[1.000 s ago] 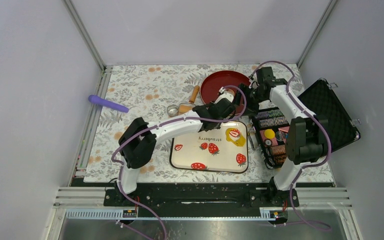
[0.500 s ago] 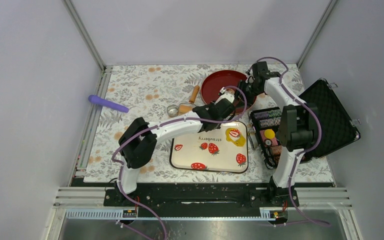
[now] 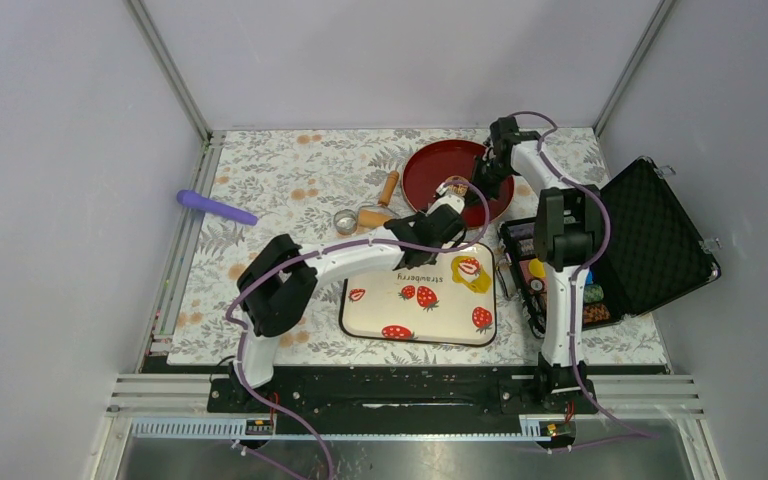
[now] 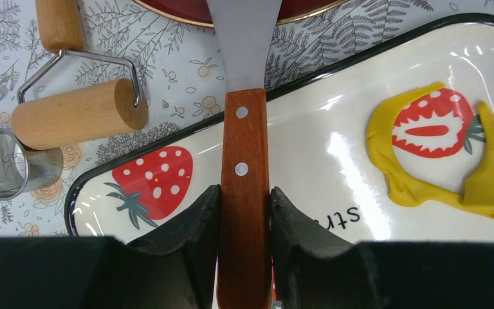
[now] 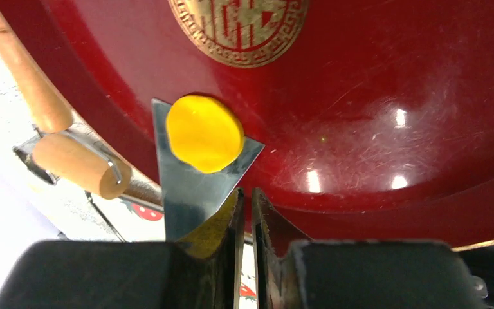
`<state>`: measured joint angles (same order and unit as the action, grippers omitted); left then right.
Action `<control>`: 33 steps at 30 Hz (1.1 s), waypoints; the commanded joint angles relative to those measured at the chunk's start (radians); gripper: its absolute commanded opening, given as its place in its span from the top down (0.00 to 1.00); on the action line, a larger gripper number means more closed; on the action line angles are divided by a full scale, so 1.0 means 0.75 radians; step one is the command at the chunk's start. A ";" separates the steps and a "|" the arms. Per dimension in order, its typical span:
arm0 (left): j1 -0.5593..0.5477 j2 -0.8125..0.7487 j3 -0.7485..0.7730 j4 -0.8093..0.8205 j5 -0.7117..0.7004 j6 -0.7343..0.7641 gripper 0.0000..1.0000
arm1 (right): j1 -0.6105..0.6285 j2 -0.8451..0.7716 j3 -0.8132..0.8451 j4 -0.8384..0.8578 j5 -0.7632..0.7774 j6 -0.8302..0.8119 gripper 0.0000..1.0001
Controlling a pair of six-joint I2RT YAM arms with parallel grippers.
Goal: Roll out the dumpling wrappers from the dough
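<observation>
The dumpling wrapper (image 5: 204,133) is a small, smooth, bright-yellow disc with a clean round edge. It lies flat on the tip of a steel spatula (image 4: 243,148) blade that reaches out over the red plate (image 5: 392,96), so it is not yet on the plate itself. It looks soft and very light, likely to dent, fold or smear under a pinch and to stick a little to the metal. It would be better nudged off at its edge, or slid off by tilting the blade, than gripped across its face. The left end effector (image 4: 244,199) is clamped on the spatula's wooden handle, a stiff and secure place to hold. The right end effector (image 5: 247,196) hangs just beside the blade with its fingers pressed nearly together and nothing between them. The rest of the dough (image 4: 392,174) sits on the strawberry-print tray (image 4: 309,148) as a flattened, irregular yellow patch. A round hole is cut from it, and a printed strawberry shows through. A wooden roller (image 4: 77,114) and a metal cutter ring (image 4: 3,170) lie on the floral worktop (image 4: 180,64) beside the tray.
</observation>
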<state>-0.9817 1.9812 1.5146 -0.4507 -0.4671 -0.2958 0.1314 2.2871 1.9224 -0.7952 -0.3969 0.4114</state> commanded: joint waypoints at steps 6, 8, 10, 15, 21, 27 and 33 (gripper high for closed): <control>0.016 -0.124 -0.060 0.051 0.014 -0.018 1.00 | 0.083 0.107 0.119 -0.232 0.206 -0.113 0.86; 0.022 -0.142 -0.053 0.049 0.022 -0.019 1.00 | 0.099 0.114 0.111 -0.248 0.220 -0.125 0.86; 0.029 -0.147 -0.031 0.033 0.028 -0.021 1.00 | 0.113 0.112 0.104 -0.262 0.225 -0.138 0.86; 0.053 -0.141 0.009 0.021 0.048 -0.035 1.00 | 0.132 0.066 0.039 -0.274 0.170 -0.149 0.87; 0.065 -0.109 0.039 0.051 0.077 -0.051 1.00 | 0.140 0.017 -0.075 -0.271 0.075 -0.160 0.90; 0.055 -0.102 0.046 0.102 0.070 -0.008 1.00 | 0.142 -0.064 -0.206 -0.220 -0.026 -0.157 0.92; 0.022 -0.113 0.039 0.144 0.049 0.072 1.00 | 0.152 -0.123 -0.279 -0.198 -0.056 -0.162 0.93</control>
<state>-0.9493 1.9251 1.4994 -0.4267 -0.4042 -0.2882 0.2279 2.2719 1.7489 -0.8948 -0.3965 0.3073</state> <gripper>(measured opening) 0.305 0.073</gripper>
